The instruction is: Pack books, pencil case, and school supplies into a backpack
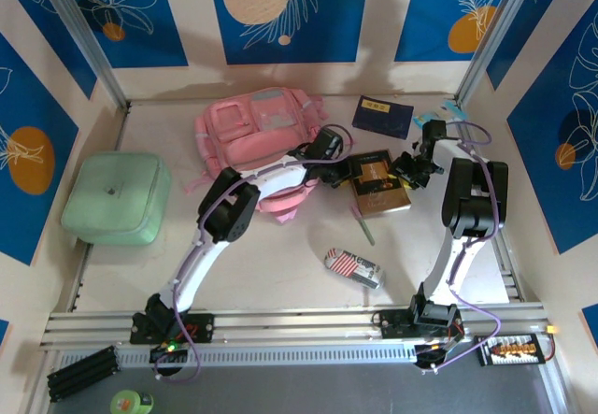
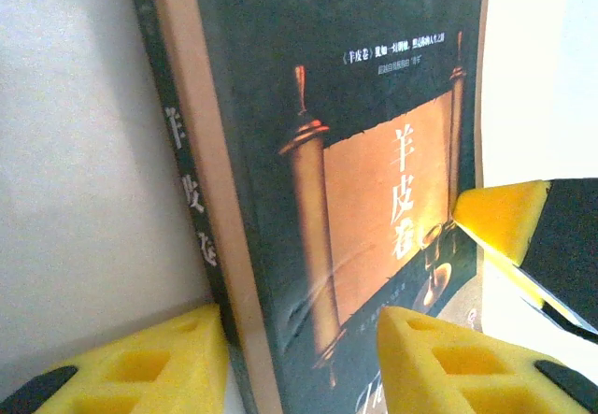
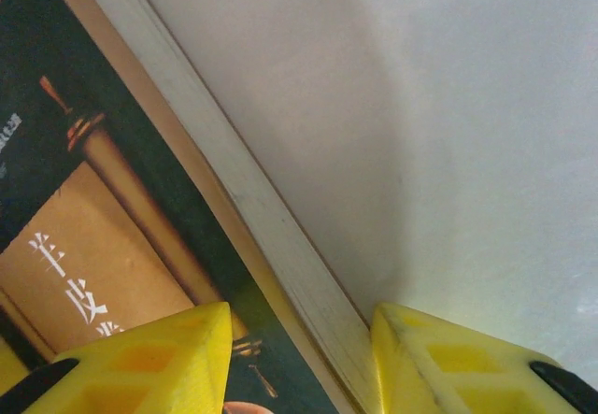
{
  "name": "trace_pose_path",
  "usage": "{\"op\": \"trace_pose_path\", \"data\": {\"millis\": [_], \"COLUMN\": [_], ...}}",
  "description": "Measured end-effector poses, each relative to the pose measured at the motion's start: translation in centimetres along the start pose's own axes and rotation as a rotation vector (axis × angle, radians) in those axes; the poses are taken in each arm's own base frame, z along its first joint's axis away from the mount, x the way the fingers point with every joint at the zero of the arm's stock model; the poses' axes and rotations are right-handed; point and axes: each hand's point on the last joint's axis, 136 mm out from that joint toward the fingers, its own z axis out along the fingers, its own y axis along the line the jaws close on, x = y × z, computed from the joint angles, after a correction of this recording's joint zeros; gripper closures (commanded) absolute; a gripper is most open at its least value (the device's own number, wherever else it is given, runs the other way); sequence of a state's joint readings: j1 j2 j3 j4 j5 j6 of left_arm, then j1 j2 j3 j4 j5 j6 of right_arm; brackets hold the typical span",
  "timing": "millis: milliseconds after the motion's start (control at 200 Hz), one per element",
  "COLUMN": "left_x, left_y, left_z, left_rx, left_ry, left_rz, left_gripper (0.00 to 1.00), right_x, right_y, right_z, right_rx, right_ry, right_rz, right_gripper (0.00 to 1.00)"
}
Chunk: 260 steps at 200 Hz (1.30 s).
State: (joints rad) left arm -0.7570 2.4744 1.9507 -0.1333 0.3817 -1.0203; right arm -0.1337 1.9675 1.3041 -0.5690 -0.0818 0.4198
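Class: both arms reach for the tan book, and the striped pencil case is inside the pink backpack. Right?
The striped pencil case lies on the table, apart from the pink backpack; the top view shows it. The left arm and right arm do reach for the tan book.

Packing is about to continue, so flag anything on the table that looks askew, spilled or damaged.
Nothing looks spilled or damaged. The tan-and-black book lies askew to the table edges, with the green pen slanting by its near-left corner. The left tool and right tool sit open at its opposite sides.
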Motion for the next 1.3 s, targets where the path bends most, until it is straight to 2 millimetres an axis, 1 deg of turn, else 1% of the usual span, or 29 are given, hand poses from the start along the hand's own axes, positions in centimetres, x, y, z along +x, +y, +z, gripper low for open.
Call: {"op": "trace_pose_path", "data": {"millis": [370, 450, 570, 755, 905, 990, 1125, 1240, 1300], "left_x": [-1.1, -1.3, -1.5, -1.3, -1.1, -1.0, -0.8, -0.5, 0.5], "left_y": [-1.6, -2.0, -2.6, -2.9, -2.7, -3.0, -4.1, -5.1, -5.6], "left_z": [-0.4, -0.5, -0.6, -0.7, -0.7, -0.8, -1.0, -1.2, -1.1], "left_rx": [0.139, 0.157, 0.180, 0.192, 0.172, 0.165, 0.184, 0.211, 0.230], "left_ry": [-0.037, -0.045, -0.052, -0.045, -0.035, -0.030, -0.018, -0.012, 0.018], "left_rz": [0.014, 0.029, 0.057, 0.107, 0.159, 0.191, 0.243, 0.282, 0.300], "left_gripper": [0.59, 0.58, 0.54, 0.48, 0.48, 0.48, 0.49, 0.53, 0.54], "right_x": [-0.2, -0.3, -0.3, -0.3, -0.3, -0.3, -0.3, -0.3, -0.3], "right_y": [-0.3, -0.3, -0.4, -0.4, -0.4, -0.4, -0.4, -0.4, 0.2], "right_z": [-0.1, -0.1, 0.0, 0.0, 0.0, 0.0, 0.0, 0.0, 0.0], "right_rx": [-0.013, -0.014, -0.015, -0.016, -0.016, -0.016, -0.016, -0.016, -0.048], "right_ry": [-0.005, -0.006, -0.007, -0.008, -0.008, -0.008, -0.009, -0.009, -0.004], "right_rz": [0.033, 0.038, 0.040, 0.043, 0.044, 0.044, 0.044, 0.046, 0.044], "right_gripper": [0.60, 0.61, 0.62, 0.62, 0.62, 0.63, 0.63, 0.65, 0.66]}}
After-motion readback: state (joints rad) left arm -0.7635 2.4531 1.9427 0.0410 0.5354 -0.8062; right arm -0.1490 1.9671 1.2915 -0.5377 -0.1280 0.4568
